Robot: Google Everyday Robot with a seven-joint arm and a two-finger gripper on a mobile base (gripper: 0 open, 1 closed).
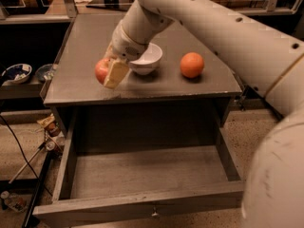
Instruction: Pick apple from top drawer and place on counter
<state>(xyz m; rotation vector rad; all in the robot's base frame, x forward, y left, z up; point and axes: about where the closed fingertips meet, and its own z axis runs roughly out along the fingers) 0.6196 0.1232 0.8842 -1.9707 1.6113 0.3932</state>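
The apple [101, 70], red with a yellowish patch, sits in my gripper [108, 73] just above the front left part of the grey counter [85, 37]. The gripper is shut on it, with a cream finger pad [115, 73] across the apple's front. My white arm reaches down from the upper right. The top drawer [142, 205] is pulled wide open below the counter, and its floor shows nothing inside. Its small metal pull [154, 214] is at the front middle.
A white bowl [147, 59] sits on the counter right of the gripper. An orange fruit [192, 64] lies further right. Bowls on a low shelf [16, 73] are at the left. Cables and clutter lie on the floor at the left.
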